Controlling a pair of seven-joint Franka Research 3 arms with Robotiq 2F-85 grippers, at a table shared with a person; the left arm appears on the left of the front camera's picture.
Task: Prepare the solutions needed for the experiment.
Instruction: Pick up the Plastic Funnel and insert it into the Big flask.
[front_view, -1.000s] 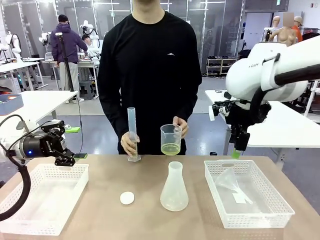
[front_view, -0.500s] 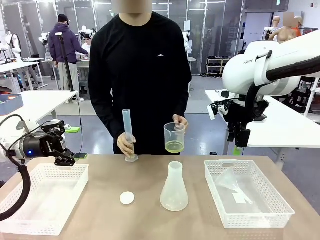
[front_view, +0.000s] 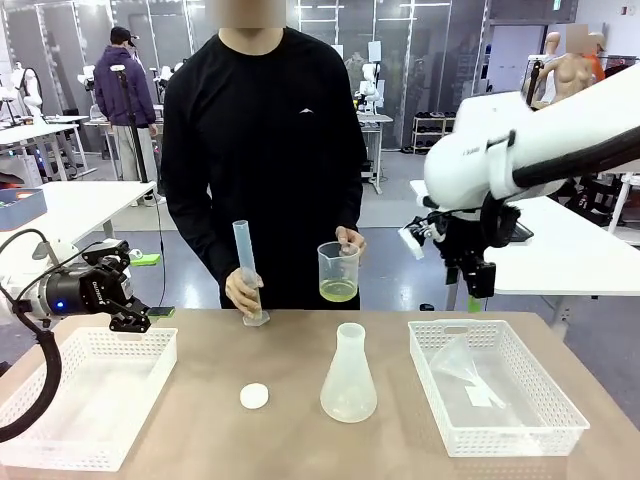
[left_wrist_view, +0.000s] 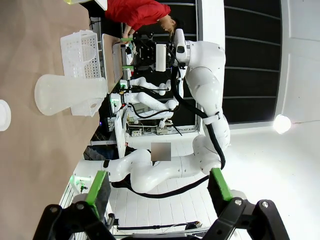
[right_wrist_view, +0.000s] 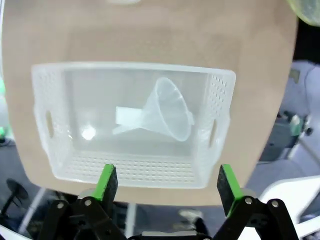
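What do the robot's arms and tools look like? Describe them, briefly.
Both arms, left arm and right arm, are white, rounded shells; the right carries small grey lettering. A black cable loops by the left. The left tool and right tool are black, two-fingered, with green pads.

Lab: workbenches (front_view: 75, 205), flask (front_view: 349, 378), measuring cylinder (front_view: 244, 262)

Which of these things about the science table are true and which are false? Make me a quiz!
1. The person's beaker holds yellow-green liquid. True.
2. The funnel lies in the left basket. False: it lies in the right basket.
3. The conical flask stands upright on the table. True.
4. The right gripper squeezes the funnel. False: it is open, above the basket, holding nothing.
5. The white disc sits inside the flask. False: it lies on the table beside it.
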